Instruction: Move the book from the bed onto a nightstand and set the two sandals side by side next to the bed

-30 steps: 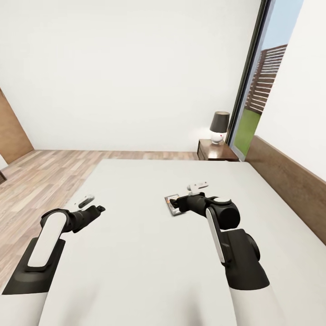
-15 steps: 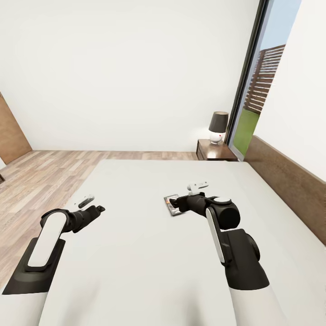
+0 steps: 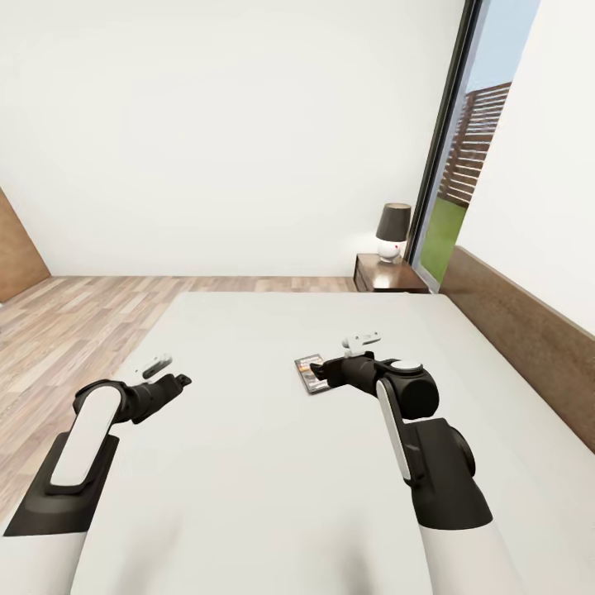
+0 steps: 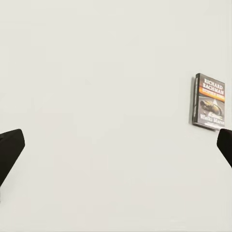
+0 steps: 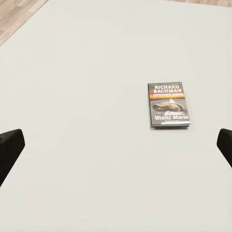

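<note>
One thin dark paperback book (image 5: 168, 105) lies flat on the pale grey-white bed (image 3: 248, 463): light, stiff, graspable only by an edge. Right pincer (image 3: 324, 376) and left pincer (image 3: 180, 381) both gape, empty.

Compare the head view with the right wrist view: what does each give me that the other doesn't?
Head view alone: the dark brown wooden nightstand with a dark-shaded table lamp, the brown headboard, the black-framed window, the left gripper and the right gripper near the book.

Right wrist view alone: the cover's readable white "RICHARD BACHMAN" lettering and orange band.

Both: the small dark paperback book flat on the pale grey-white bed, and wood-plank floor.
</note>
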Controlling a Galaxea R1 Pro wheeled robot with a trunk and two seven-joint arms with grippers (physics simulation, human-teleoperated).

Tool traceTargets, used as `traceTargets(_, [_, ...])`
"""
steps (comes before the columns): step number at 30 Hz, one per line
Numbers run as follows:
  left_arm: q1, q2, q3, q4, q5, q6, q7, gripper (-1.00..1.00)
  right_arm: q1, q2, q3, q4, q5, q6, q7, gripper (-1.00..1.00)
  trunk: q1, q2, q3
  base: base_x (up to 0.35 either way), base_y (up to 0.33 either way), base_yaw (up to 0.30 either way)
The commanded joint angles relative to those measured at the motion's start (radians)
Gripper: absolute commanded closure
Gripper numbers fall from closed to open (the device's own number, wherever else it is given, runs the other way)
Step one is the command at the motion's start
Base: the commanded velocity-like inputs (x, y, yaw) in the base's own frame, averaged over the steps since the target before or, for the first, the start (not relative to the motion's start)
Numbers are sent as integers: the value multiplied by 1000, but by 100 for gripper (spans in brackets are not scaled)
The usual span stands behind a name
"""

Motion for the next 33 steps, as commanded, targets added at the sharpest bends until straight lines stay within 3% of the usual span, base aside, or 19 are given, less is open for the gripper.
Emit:
traceTargets(1, [-3,2,-1,-2,8,5,11,-100,-1,1,0,-1,11,4,8,-100,0,-1,-1,0,0,-6])
traceTargets(14, [-20,7,-3,-8,-11,75,9,-100,-3,5,2,3,10,4,6,-100,0,-1,-1,0,0,-2])
traceTargets(17, [-23,5,-5,-9,-11,80,9,-100,-29,5,-3,60,11,4,-1,-100,0,-1,-1,0,0,0])
traceTargets(19, [-24,3,-7,-10,-10,83,9,-100,-105,5,-19,154,10,4,-23,-100,0,-1,-1,0,0,0])
traceTargets(20, [-25,-1,-9,-14,-9,85,9,-100,-224,5,-53,294,7,4,-62,-100,0,-1,-1,0,0,0])
traceTargets(21, [-25,-1,-9,-14,-9,85,9,-100,-224,5,-53,294,7,4,-62,-100,0,-1,-1,0,0,0])
traceTargets(23, [-25,-11,-17,-19,-8,87,10,-100,-359,5,-103,492,-3,4,-113,-100,0,-1,-1,0,0,0])
traceTargets(26, [-26,-24,-38,-21,-9,89,9,-100,-566,5,-178,856,-51,-123,-204,-100,0,-1,-1,0,0,0])
traceTargets(27, [-26,-24,-38,-21,-9,89,9,-100,-566,5,-178,856,-51,-123,-204,-100,0,-1,-1,0,0,0])
traceTargets(28, [-26,-27,-43,-21,-9,89,9,-100,-633,5,-200,978,-76,-193,-240,-100,0,-1,-1,0,0,0])
traceTargets(29, [-38,-33,-56,-20,-9,90,8,-100,-787,5,-250,1265,-160,-427,-340,-100,0,-1,-1,0,0,0])
traceTargets(31, [-51,-30,-64,-23,-4,94,7,-100,-848,5,-268,1374,-202,-537,-381,-100,0,-1,-1,0,0,0])
traceTargets(33, [-55,-29,-67,-24,-3,98,6,-100,-870,5,-275,1413,-217,-571,-395,-100,0,-1,-1,0,0,0])
